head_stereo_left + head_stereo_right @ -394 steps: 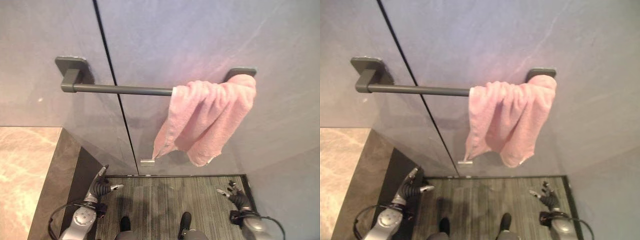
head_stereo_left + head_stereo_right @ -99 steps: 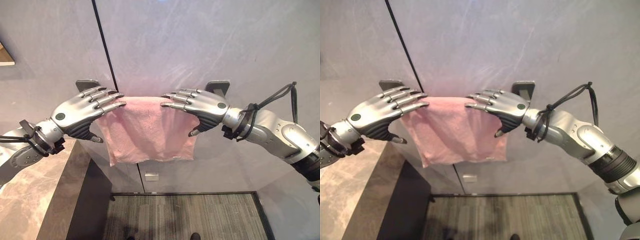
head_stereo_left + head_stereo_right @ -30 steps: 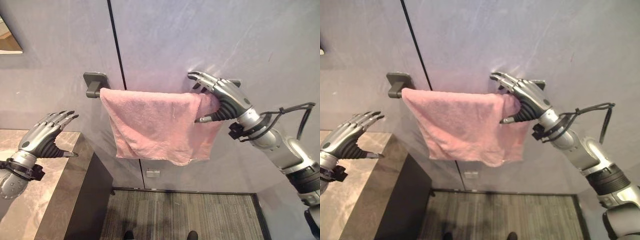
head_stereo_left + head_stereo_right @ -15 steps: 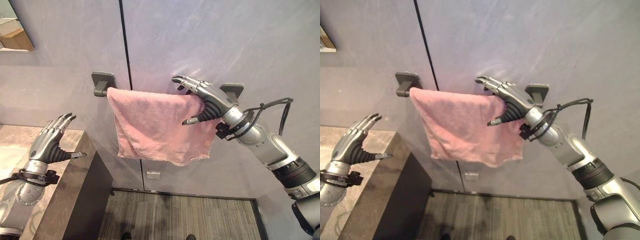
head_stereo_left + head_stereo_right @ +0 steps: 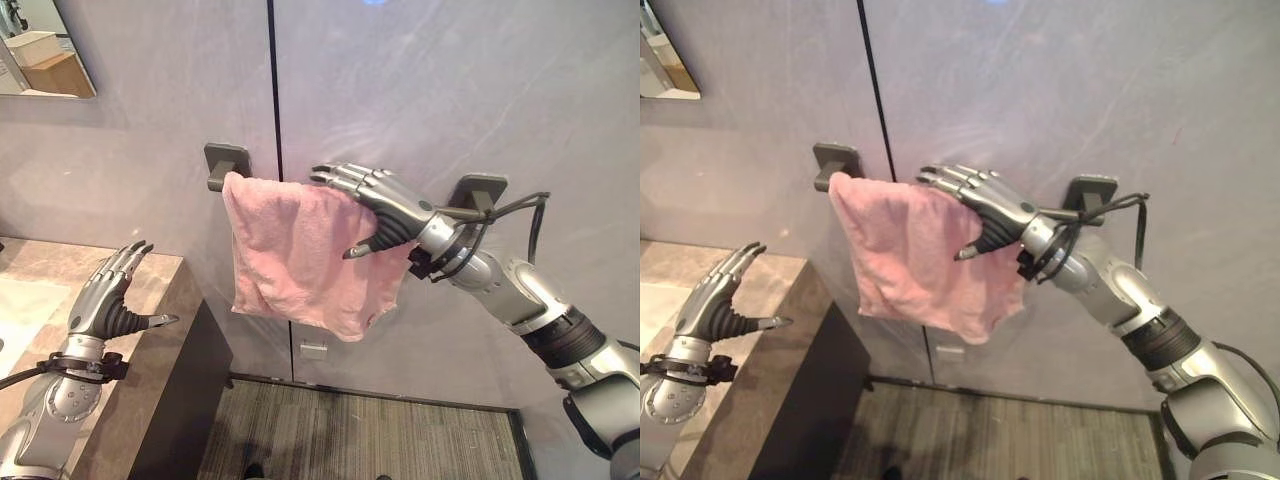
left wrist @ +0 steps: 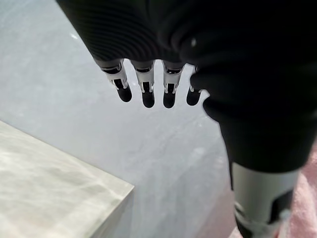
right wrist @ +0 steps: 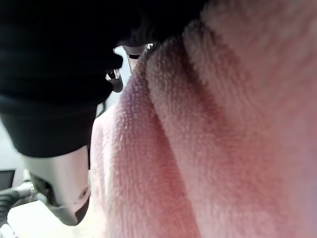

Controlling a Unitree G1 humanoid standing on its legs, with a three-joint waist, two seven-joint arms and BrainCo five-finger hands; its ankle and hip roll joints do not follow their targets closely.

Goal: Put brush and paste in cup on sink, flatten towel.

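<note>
Your right hand (image 5: 385, 205), fingers straight over the towel (image 5: 300, 255), is bunching it leftward along the rail; flattening is regressing. Left hand (image 5: 105, 295) is hanging open.

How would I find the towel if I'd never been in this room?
Look at the grey wall and find the dark rail beside the stone counter. The towel hangs over it, under the robot's right hand. It's the single pink, fluffy thing there.

Fluffy pink terry towel (image 5: 300, 255); matt dark bar bracket (image 5: 224, 160).
</note>
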